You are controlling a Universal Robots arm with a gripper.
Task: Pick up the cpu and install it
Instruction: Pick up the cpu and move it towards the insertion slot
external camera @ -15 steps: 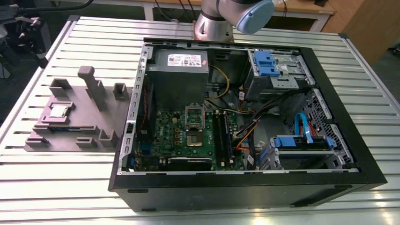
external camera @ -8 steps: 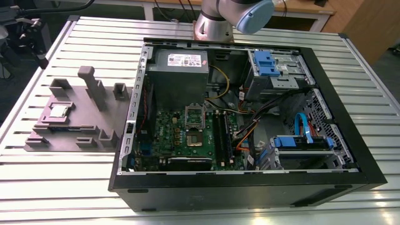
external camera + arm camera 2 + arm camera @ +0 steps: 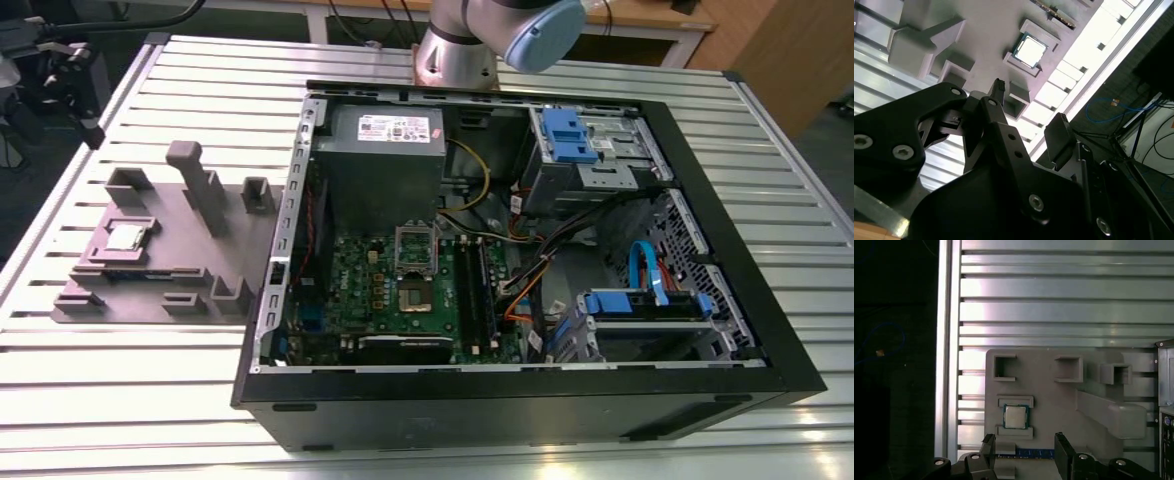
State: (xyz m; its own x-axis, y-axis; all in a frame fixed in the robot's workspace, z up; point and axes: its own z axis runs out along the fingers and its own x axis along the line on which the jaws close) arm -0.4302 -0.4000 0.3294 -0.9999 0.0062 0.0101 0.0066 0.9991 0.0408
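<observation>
The tray point(image 3: 187, 250) lies on the desk point(image 3: 147, 400) near its edge at the exterior view's left. The cpu point(image 3: 127, 237) sits in a recess on the tray. The open computer case point(image 3: 534, 405) lies beside the tray, toward the exterior view's right. Inside the case, the power-supply box point(image 3: 380, 150) sits behind the socket frame point(image 3: 415, 262).

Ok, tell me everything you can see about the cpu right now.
The cpu is a small flat square chip with a shiny silver-grey metal top and a thin rim. It lies flat, metal side up, seated between raised blocks of the mauve-grey tray, which rests on the slatted table beside the open computer case. Nothing grips it: the gripper hangs open, apart from it.
</observation>
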